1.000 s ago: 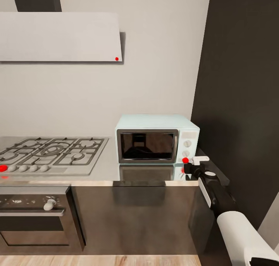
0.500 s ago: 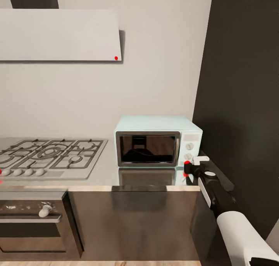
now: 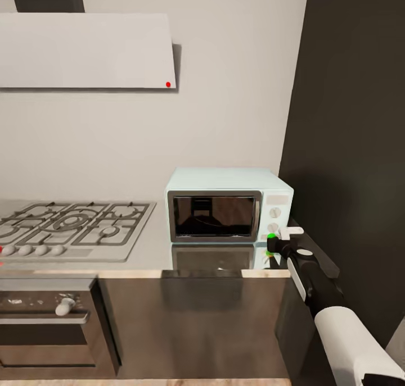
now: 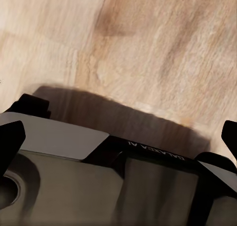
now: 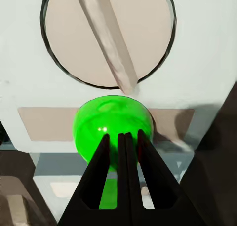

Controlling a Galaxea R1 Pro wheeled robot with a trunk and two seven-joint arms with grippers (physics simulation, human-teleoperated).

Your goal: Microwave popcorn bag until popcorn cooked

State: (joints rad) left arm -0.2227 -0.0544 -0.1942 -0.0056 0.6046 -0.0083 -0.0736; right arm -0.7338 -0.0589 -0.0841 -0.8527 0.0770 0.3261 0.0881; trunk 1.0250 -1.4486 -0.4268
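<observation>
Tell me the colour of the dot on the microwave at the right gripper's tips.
Bright green dot, clearest in the right wrist view.

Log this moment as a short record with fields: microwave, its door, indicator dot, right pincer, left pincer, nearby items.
microwave: pale mint-blue box standing on the countertop, next to the dark wall panel
door: shut, dark glass
indicator dot: green, under the lower round knob
right pincer: shut, fingertips together at the green dot
left pincer: aimed at wooden flooring; open or shut cannot be judged
nearby items: gas hob beside the microwave, built-in oven beneath it, range hood above
</observation>
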